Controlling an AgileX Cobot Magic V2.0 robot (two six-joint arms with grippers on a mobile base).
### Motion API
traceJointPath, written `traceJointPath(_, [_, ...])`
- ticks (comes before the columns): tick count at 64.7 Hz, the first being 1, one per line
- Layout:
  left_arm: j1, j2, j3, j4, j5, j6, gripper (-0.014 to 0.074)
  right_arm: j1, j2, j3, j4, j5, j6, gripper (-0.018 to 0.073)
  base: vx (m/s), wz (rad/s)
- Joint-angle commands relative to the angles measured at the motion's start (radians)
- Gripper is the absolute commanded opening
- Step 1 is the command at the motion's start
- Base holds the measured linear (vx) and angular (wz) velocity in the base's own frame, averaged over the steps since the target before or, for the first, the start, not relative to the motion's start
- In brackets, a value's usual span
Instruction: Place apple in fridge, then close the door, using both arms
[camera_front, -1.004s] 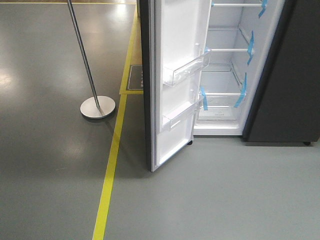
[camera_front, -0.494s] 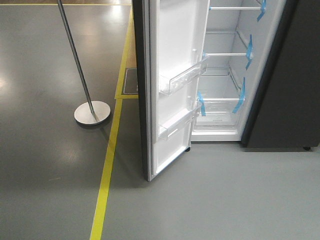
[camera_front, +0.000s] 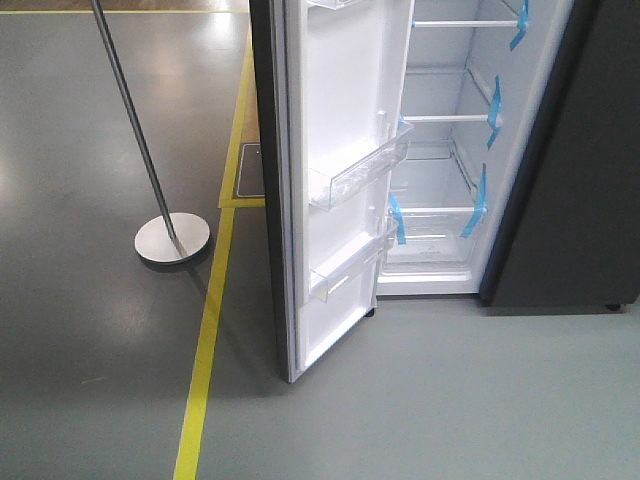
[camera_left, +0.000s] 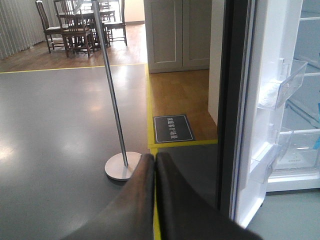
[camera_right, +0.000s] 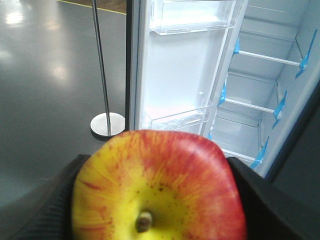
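Count as observed:
- There was one fridge (camera_front: 440, 60), with one door (camera_front: 340, 100) open.
- The door carried three clear bins (camera_front: 358, 165).
- Six blue tape strips (camera_right: 304, 50) were present, three per interior side.
- One apple (camera_right: 160, 185), one pole stand (camera_front: 172, 238) and one floor plaque (camera_left: 173, 128) were also present.

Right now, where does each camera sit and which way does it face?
Front view: looks down from above at the open door, the fridge shelves and a pole stand; no robot parts show.
Left wrist: low, faces the door's edge; left gripper at bottom, jaws shut, empty.
Right wrist: faces the fridge interior; right gripper, jaws clamping the apple.
All three share the door and pole stand.
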Motion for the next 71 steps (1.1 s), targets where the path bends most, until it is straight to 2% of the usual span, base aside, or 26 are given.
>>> traceJointPath(1, [-0.001, -0.015, -0.017, -0.005, -0.069, -0.004, -0.0006, -0.003, 0.001, -0.023, 0.015, -0.083, -0.003, 0.0098, 0.12, -0.03])
traceJointPath(71, [-0.001, -0.015, -0.017, -0.005, -0.069, -0.004, -0.0006, -0.003, 0.001, -0.023, 0.015, -0.083, -0.003, 0.0098, 0.13, -0.02])
